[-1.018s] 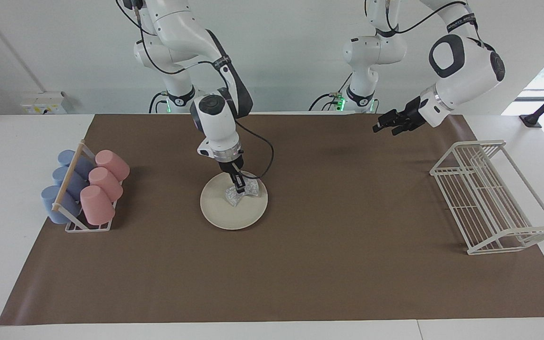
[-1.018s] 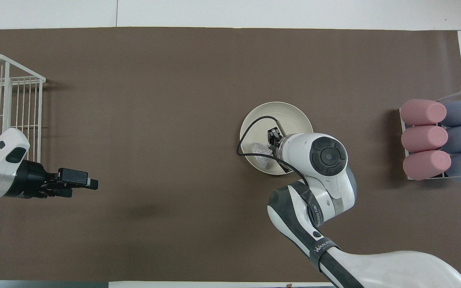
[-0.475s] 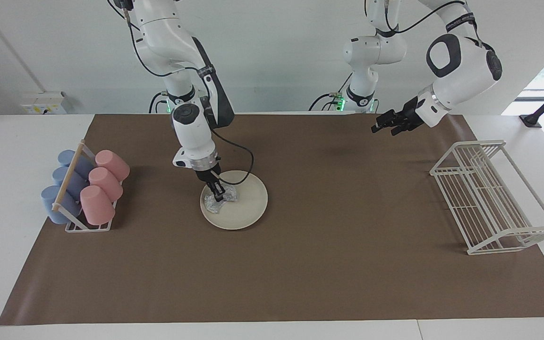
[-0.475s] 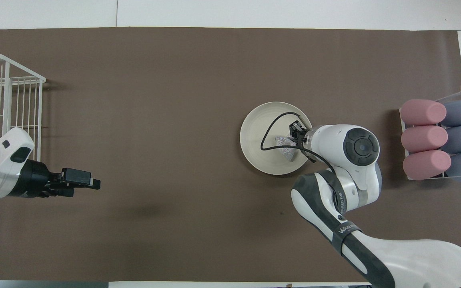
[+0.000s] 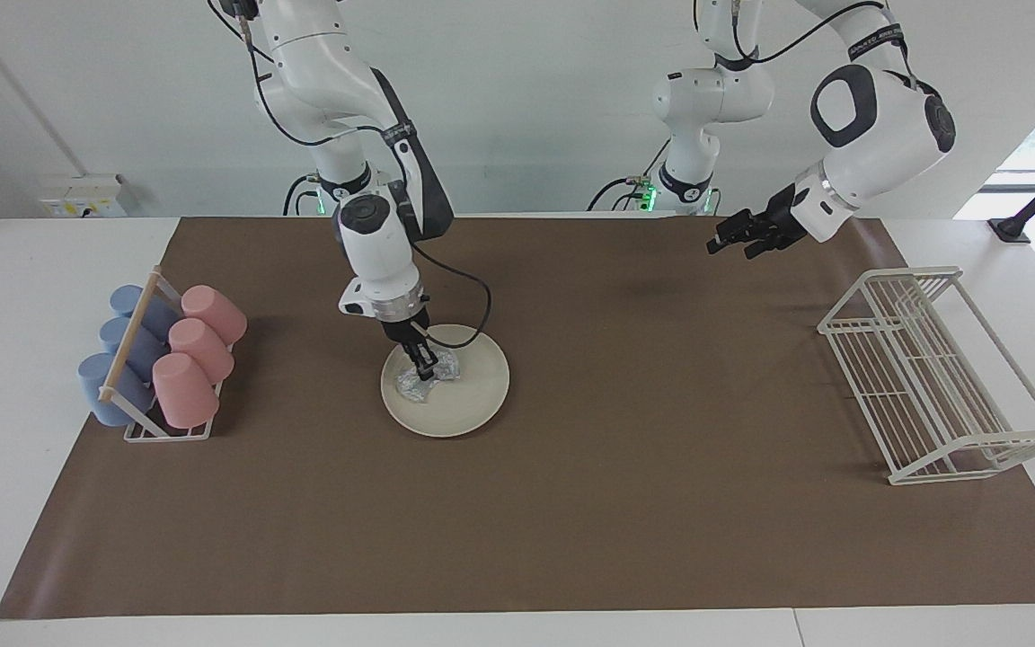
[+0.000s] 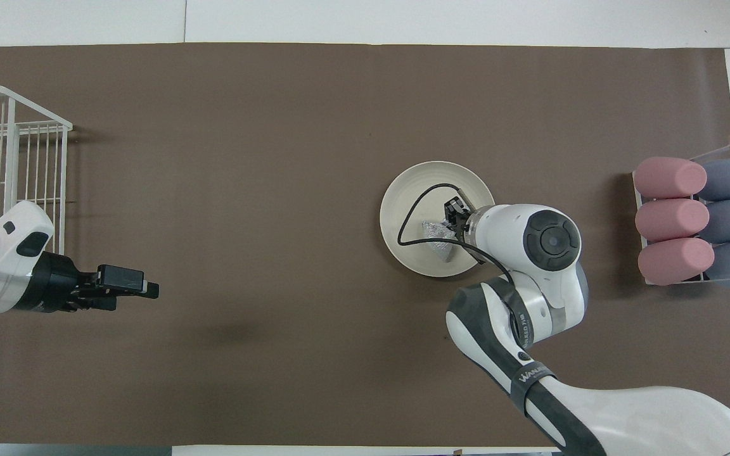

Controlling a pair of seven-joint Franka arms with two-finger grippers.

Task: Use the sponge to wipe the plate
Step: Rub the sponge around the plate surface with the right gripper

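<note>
A round cream-white plate (image 5: 473,395) (image 6: 431,180) lies on the brown mat, toward the right arm's end of the table. On it, in the part toward the cups, rests the silvery mesh sponge (image 5: 411,386) (image 6: 436,233). My right gripper (image 5: 428,367) (image 6: 451,219) points down onto the plate and is shut on the sponge, pressing it against the plate. A black cable loops over the plate beside it. My left gripper (image 5: 729,243) (image 6: 143,291) waits open and empty in the air over the mat near the wire rack.
A rack of pink and blue cups (image 5: 167,359) (image 6: 694,221) stands at the right arm's end of the mat. A white wire rack (image 5: 931,377) (image 6: 10,152) stands at the left arm's end. Brown mat (image 5: 571,521) covers the table.
The right gripper dragged the sponge across the plate toward the cups, then back a little toward the plate's middle. The left arm has hardly moved.
</note>
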